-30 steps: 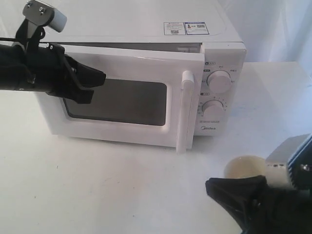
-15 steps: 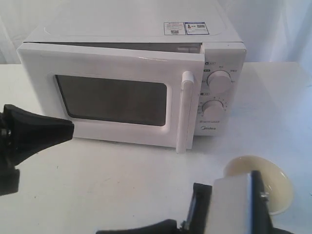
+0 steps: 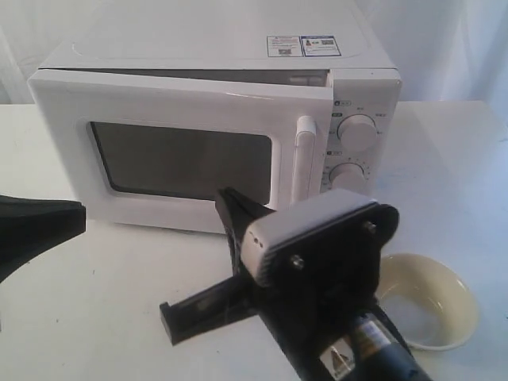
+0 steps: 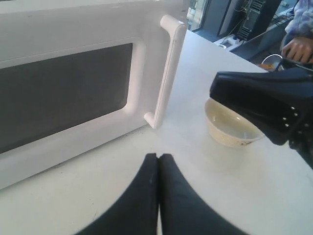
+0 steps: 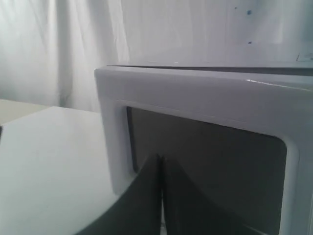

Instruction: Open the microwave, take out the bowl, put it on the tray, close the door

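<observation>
The white microwave [image 3: 222, 40] stands at the back, and a thin dark gap shows along the top of its door [image 3: 182, 107]. The bar handle [image 3: 300, 171] [image 4: 166, 73] is free. On the table at the front right sits the cream bowl [image 3: 432, 305] [image 4: 230, 125], upright and held by nothing. My right gripper [image 3: 167, 316] [image 5: 160, 157] hovers shut and empty in the middle foreground, facing the door's window. Low at the left, my left gripper [image 3: 79, 216] [image 4: 159, 156] is shut on nothing above the table. No tray is in view.
Two round knobs [image 3: 357, 131] [image 3: 347, 175] sit on the microwave's panel. The right arm's camera block [image 3: 309, 230] hides part of the door and handle base. In the left wrist view the right arm [image 4: 264, 105] hangs over the bowl. White curtains hang behind.
My left arm dropped from the door's upper left to low at the left edge. My right arm rose from the bottom right into the middle foreground, uncovering the bowl. The door has not moved.
</observation>
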You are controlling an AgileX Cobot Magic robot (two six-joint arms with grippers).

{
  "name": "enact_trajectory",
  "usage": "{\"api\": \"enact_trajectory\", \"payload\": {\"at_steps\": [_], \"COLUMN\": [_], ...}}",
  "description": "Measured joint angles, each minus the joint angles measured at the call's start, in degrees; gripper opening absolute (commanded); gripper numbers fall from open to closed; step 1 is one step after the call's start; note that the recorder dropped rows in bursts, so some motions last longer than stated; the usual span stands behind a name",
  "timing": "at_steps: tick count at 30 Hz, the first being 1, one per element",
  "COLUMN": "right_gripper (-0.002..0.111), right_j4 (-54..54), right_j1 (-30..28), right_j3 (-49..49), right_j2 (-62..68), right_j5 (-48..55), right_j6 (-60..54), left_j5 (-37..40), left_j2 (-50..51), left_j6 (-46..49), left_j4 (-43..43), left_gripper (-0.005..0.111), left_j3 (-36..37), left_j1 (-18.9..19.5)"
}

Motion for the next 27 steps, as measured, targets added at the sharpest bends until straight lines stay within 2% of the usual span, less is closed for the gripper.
{"api": "enact_trajectory", "payload": {"at_steps": [14,27], "right_gripper": [0.0,0.0], "right_j4": [0.0,-0.1], "right_j1": [-13.6,-20.2], "right_j3": [-13.1,-19.7], "right_j2": [12.8,18.6], "right_j5": [-0.8,-0.9], "right_j6": [-0.4,-0.4], "left_j5": [-0.7,-0.8], "left_j2": [0.0,0.0], "left_j6": [-0.3,-0.3], "left_j4": [0.0,0.0], "left_gripper": [0.0,0.0], "left_j3": [0.2,0.2], "left_j1": [0.0,0.0]}}
